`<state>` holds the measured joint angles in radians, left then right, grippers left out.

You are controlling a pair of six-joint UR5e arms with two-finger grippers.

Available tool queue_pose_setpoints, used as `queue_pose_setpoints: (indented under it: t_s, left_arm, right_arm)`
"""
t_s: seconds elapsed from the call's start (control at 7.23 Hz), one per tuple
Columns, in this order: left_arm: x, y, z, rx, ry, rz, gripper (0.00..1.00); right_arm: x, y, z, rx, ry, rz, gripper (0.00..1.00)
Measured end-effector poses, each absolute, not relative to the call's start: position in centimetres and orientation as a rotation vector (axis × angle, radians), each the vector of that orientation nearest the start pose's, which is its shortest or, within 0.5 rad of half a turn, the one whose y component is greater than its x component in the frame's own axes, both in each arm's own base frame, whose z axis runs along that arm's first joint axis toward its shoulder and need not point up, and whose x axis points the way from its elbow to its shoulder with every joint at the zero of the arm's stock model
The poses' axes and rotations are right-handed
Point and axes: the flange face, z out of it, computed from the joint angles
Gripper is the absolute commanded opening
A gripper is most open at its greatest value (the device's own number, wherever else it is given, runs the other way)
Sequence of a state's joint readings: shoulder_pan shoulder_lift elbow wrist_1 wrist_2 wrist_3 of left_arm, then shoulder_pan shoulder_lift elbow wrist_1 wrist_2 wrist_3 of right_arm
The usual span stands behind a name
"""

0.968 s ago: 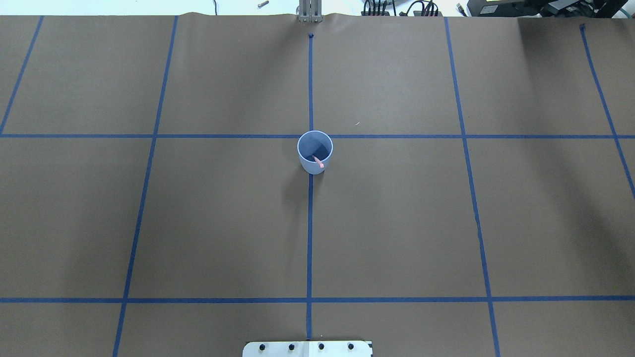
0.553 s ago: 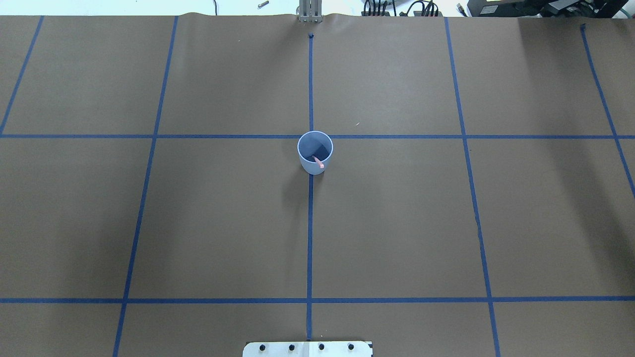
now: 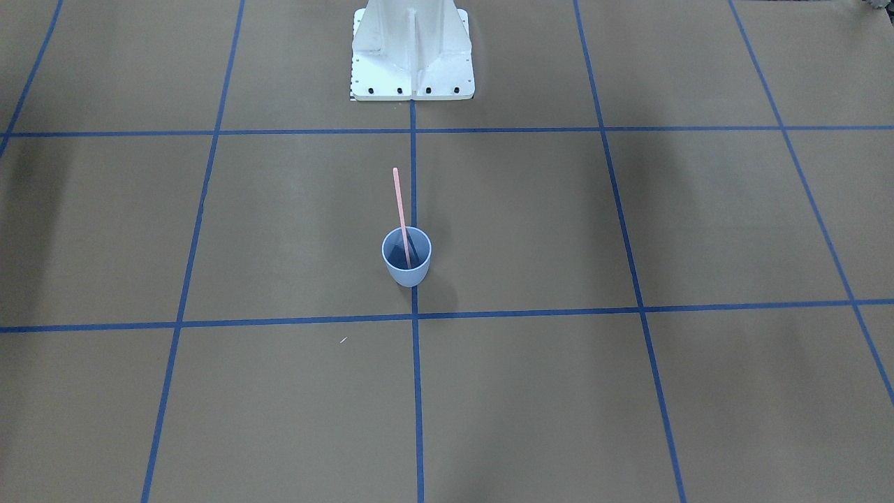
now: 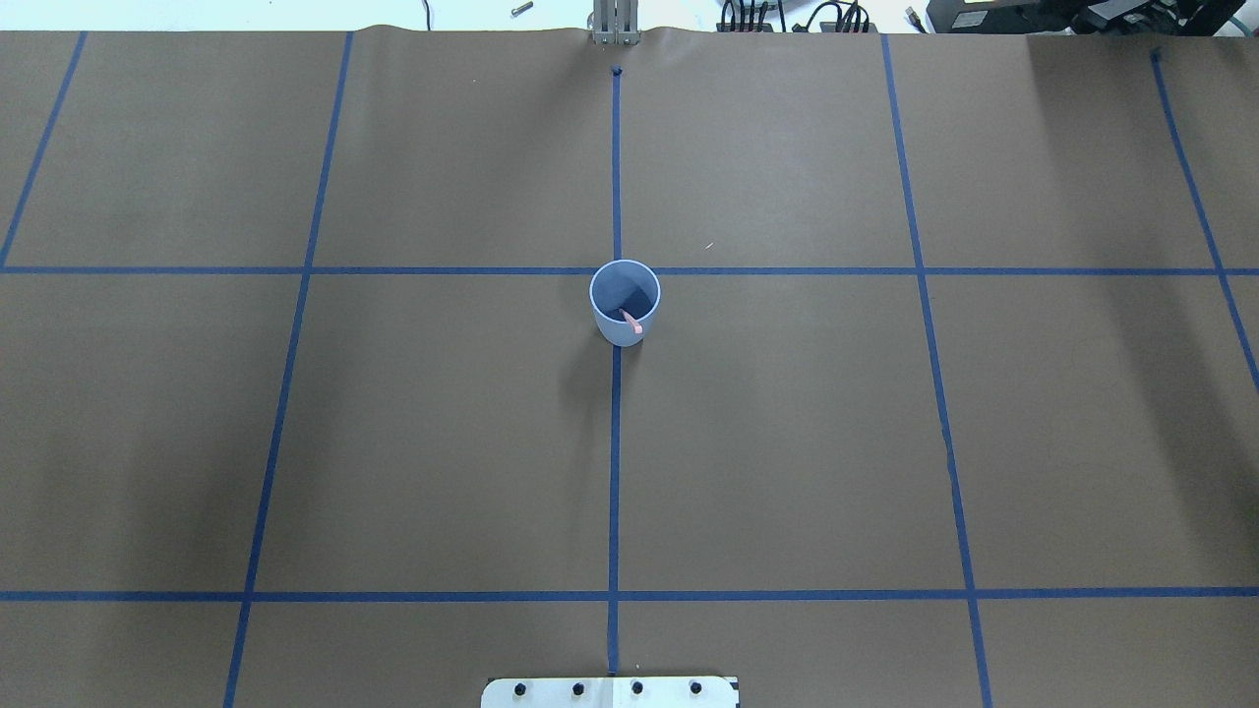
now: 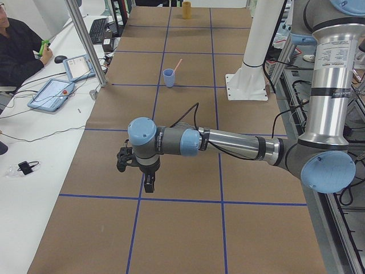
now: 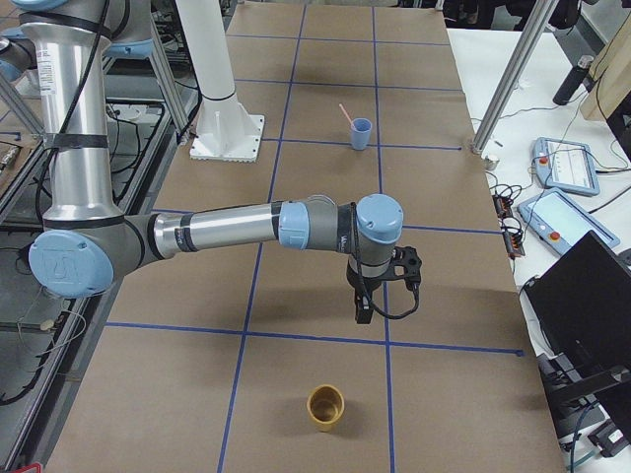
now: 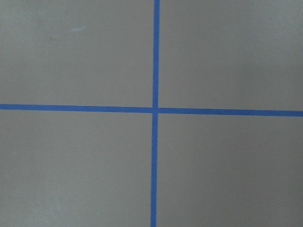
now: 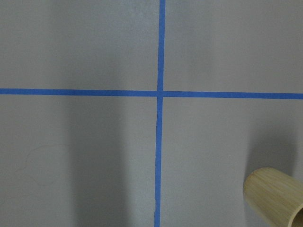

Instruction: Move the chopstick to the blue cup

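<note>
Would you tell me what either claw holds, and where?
Nothing: the chopstick leans in the blue cup, far from the left claw and right claw.

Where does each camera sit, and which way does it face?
Front-facing: across the table, facing the robot's base.
Overhead: behind the robot, looking down; base plate only.
Exterior left: table's end; left arm near.
Exterior right: opposite end; right arm near.
Left wrist: straight down on tape cross.
Right wrist: likewise, plus bamboo cup.
Exterior views share blue cup holding chopstick.
</note>
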<state>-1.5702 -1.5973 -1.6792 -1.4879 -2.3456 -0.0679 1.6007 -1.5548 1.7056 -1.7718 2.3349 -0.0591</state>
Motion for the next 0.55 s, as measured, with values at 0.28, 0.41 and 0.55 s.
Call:
queue_pose_setpoints:
  t_s: [0.28, 0.41, 0.55]
  left_arm:
    - [-6.4, -50.1, 61.0, 0.006, 0.775, -0.051, 0.99]
    - [-6.4, -50.0, 61.5, -0.002, 0.775, -0.054, 0.99]
    - [-6.4, -50.0, 61.9, -0.01, 0.775, -0.057, 0.99]
  right_arm:
    - [7.9, -48.8, 61.4, -0.032, -0.767, 0.0, 1.0]
    - [7.9, -48.9, 61.5, -0.033, -0.767, 0.001, 1.0]
    - [7.9, -48.9, 61.5, -0.033, -0.767, 0.001, 1.0]
